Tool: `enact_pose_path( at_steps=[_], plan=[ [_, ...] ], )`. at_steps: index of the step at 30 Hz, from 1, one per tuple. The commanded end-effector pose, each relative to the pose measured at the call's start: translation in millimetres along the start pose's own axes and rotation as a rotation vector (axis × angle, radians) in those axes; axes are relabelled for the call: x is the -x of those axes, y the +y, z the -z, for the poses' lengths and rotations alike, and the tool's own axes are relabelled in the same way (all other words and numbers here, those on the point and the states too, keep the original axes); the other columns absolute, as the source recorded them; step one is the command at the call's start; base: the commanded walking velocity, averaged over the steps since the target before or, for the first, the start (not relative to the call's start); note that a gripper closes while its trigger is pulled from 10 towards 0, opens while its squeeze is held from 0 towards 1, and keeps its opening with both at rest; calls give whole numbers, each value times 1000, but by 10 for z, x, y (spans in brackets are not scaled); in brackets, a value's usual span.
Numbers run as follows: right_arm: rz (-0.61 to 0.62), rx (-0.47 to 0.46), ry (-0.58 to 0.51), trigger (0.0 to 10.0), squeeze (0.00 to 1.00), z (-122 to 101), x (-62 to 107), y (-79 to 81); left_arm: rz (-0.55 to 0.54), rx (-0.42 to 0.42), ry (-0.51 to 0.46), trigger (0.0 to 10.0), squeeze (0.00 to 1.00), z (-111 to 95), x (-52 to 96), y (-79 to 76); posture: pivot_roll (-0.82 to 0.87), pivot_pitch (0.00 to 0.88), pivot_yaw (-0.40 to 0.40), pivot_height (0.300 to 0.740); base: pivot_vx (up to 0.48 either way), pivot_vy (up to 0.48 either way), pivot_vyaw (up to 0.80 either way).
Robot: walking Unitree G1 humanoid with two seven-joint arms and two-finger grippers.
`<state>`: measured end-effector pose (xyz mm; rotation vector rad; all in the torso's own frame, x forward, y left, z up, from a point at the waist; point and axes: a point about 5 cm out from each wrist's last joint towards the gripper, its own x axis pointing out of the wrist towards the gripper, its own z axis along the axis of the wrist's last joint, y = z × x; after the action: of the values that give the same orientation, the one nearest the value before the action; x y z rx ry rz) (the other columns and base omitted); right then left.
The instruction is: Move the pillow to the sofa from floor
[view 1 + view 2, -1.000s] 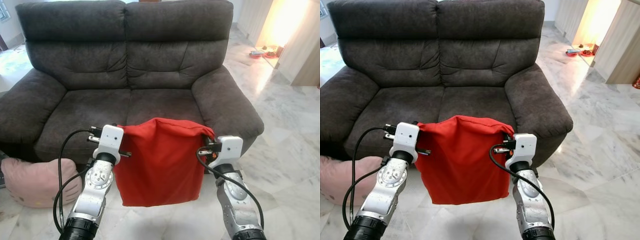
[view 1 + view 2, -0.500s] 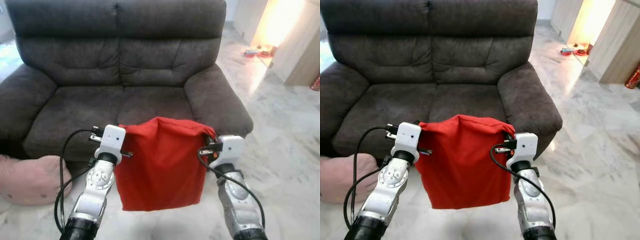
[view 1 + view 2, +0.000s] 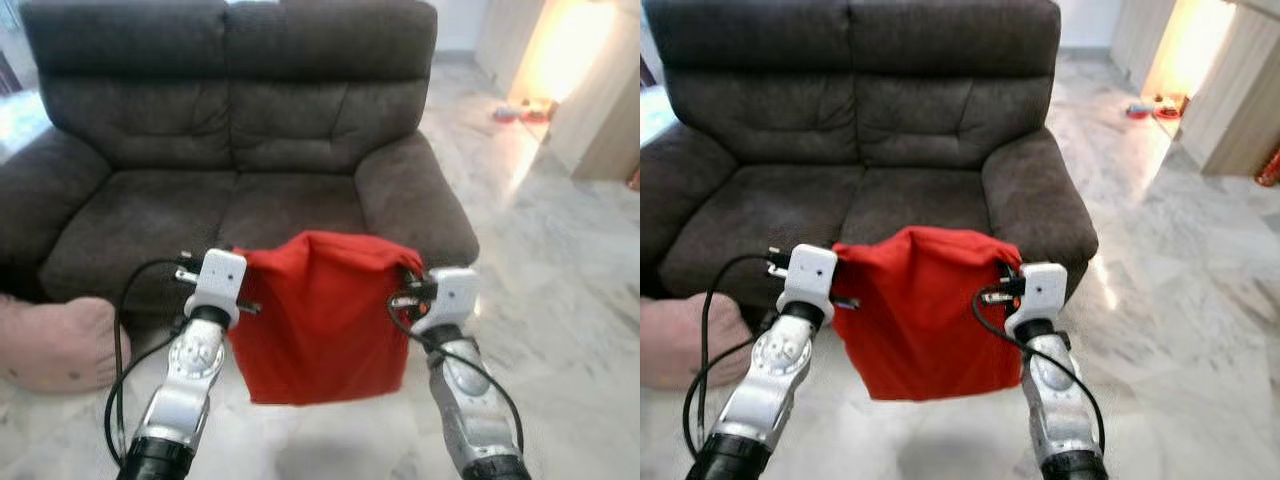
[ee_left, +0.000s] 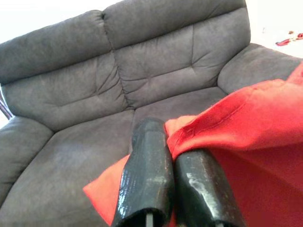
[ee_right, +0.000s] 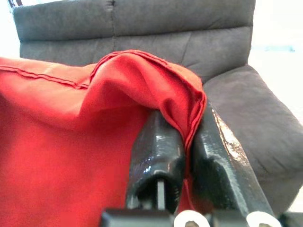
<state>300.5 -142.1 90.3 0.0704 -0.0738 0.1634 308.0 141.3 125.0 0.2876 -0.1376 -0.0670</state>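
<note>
A red pillow (image 3: 320, 315) hangs in the air between my two arms, in front of the dark grey two-seat sofa (image 3: 240, 150). My left gripper (image 4: 168, 144) is shut on the pillow's upper left corner, the red seam pinched between its black fingers (image 4: 147, 179). At the upper right corner my right gripper (image 5: 187, 137) is shut on the fabric edge. The pillow's lower edge hangs above the marble floor (image 3: 560, 300), just short of the sofa's front. Both seat cushions lie bare behind it.
A pink pillow (image 3: 55, 340) lies on the floor at the sofa's left front corner. A wooden cabinet (image 3: 1240, 90) stands at the far right, with a bright doorway and small items on the floor beside it. Open marble floor stretches to the right.
The view has shifted and the sofa sits a little differently in frame, so the camera moved. Both grippers keep their hold on the red pillow at the same height.
</note>
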Motion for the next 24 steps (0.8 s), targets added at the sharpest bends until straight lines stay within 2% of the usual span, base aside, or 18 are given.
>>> enact_pose_path(
  at_steps=[1,16,19,24],
  plan=[
    [-15,5,-71,10000,0,-147,-59,41,-28,-3,-111,10000,0,-214,-61,81,133,0,-25,740,0,0,0],
    [-21,1,-69,10000,0,-145,-58,55,-28,12,-115,10000,0,-223,-55,78,135,0,-27,740,0,0,0],
    [-22,2,-70,10000,0,-146,-60,60,-14,32,-128,10000,0,-248,-53,61,134,0,-26,740,0,0,0],
    [-23,7,-71,10000,0,-151,-61,63,-28,11,-170,10000,0,-313,-49,87,134,0,-25,740,0,0,0]
  ],
)
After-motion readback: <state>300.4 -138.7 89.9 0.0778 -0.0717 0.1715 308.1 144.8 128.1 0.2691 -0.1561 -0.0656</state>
